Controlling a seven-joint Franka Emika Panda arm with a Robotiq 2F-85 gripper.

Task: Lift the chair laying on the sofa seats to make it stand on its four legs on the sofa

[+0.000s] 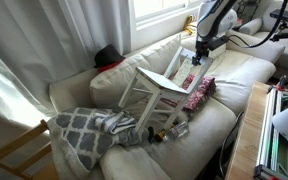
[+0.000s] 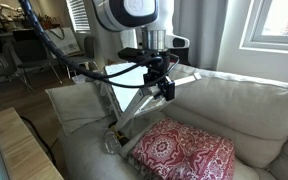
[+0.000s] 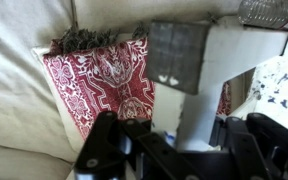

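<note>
The white chair [image 1: 156, 92] is tilted on the cream sofa [image 1: 239, 80], with its legs pointing down toward the sofa's front edge. My gripper [image 1: 197, 55] is at the chair's upper end and is shut on one of its white bars. In an exterior view the gripper [image 2: 165, 86] holds the chair [image 2: 122, 75] partly raised above the sofa [image 2: 249, 100]. In the wrist view a white chair bar [image 3: 191, 95] sits between my black fingers [image 3: 179, 145]. I cannot tell which part of the chair the bar is.
A red patterned cushion [image 1: 200, 92] [image 2: 184, 150] [image 3: 99, 80] lies on the seat under the chair. A grey-and-white patterned blanket [image 1: 87, 130] covers the sofa's end. A natural-wood chair frame [image 1: 14, 152] stands beside it. Small items [image 1: 174, 128] lie at the seat's front edge.
</note>
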